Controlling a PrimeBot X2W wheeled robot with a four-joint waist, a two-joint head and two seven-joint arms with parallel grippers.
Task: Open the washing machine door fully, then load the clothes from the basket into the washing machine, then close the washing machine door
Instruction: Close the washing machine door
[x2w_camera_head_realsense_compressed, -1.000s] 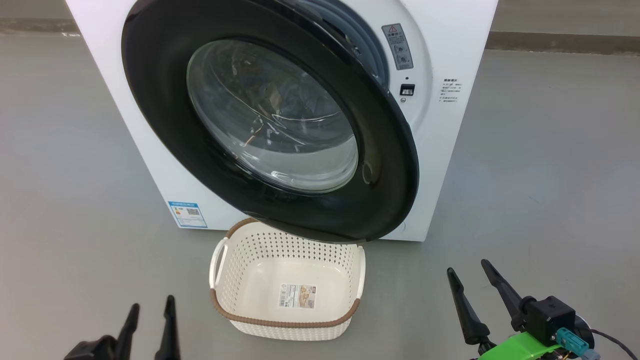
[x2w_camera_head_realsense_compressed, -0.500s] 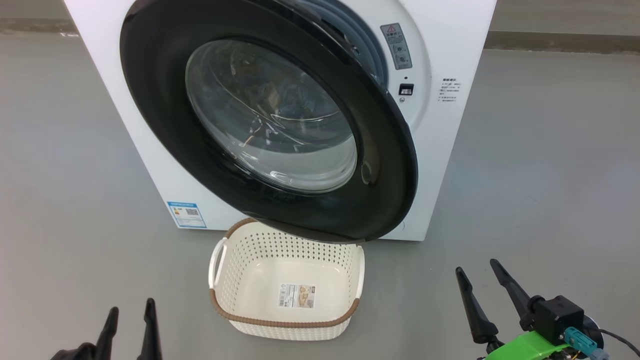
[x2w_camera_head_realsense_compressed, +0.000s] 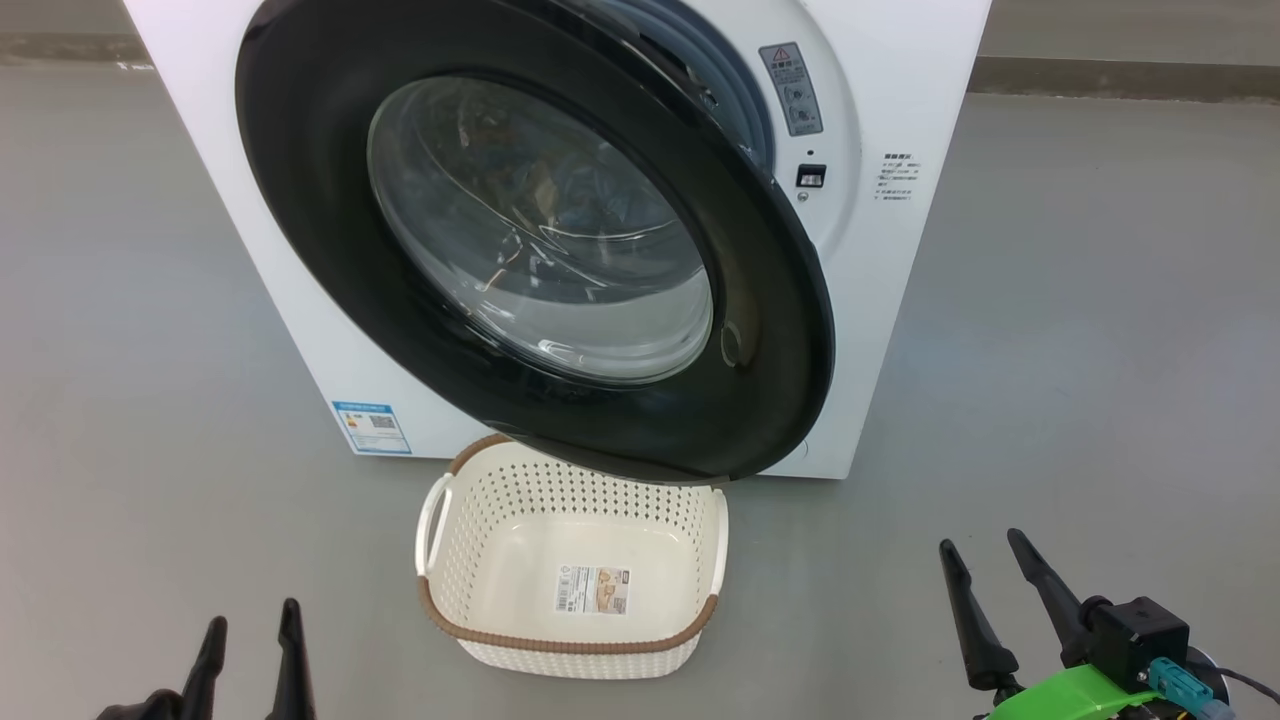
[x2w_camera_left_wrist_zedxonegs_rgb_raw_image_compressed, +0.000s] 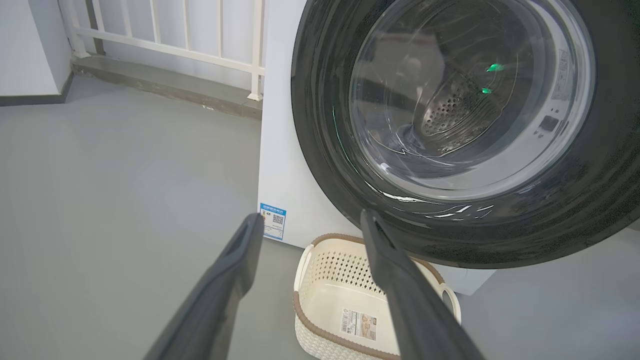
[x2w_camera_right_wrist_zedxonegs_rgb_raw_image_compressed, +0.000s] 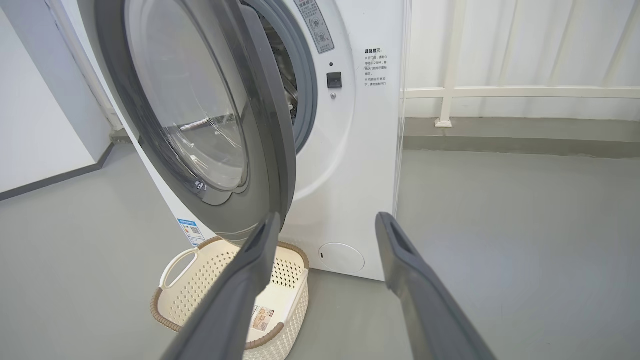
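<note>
Where the left gripper (x2w_camera_head_realsense_compressed: 252, 615) hangs low at the near left, its two dark fingers are spread wide and hold nothing, well apart from basket and machine. Next along, the blue energy sticker (x2w_camera_head_realsense_compressed: 372, 428) marks the lower left corner of the washing machine (x2w_camera_head_realsense_compressed: 870, 260). The basket (x2w_camera_head_realsense_compressed: 570, 640) stands on the grey floor (x2w_camera_head_realsense_compressed: 1100, 350) just in front of the machine, its far end under the lower edge of the door. It is bare down to the label (x2w_camera_head_realsense_compressed: 595, 590) on its bottom. The washing machine door (x2w_camera_head_realsense_compressed: 540, 230) is ajar: its left side sits close to the cabinet, and its right, free edge stands off the front, leaving a gap that shows the grey-blue gasket (x2w_camera_right_wrist_zedxonegs_rgb_raw_image_compressed: 305, 100). The clothes (x2w_camera_head_realsense_compressed: 590, 195) appear as bluish cloth seen dimly through the glass, inside the drum. Right of the door is the dark latch socket (x2w_camera_head_realsense_compressed: 810, 176). At the near right the right gripper (x2w_camera_head_realsense_compressed: 980, 542) sits low with its fingers parted and empty, clear of the door. Finding: loading looks complete, and the step in hand is closing the door. The next move calls for a gripper, most likely the right one, nearer the free edge, to reach the door's outer face by that edge. It should then press the door squarely toward the cabinet until the catch meets the socket. From the right wrist view the door seems to pass above the basket rim.
</note>
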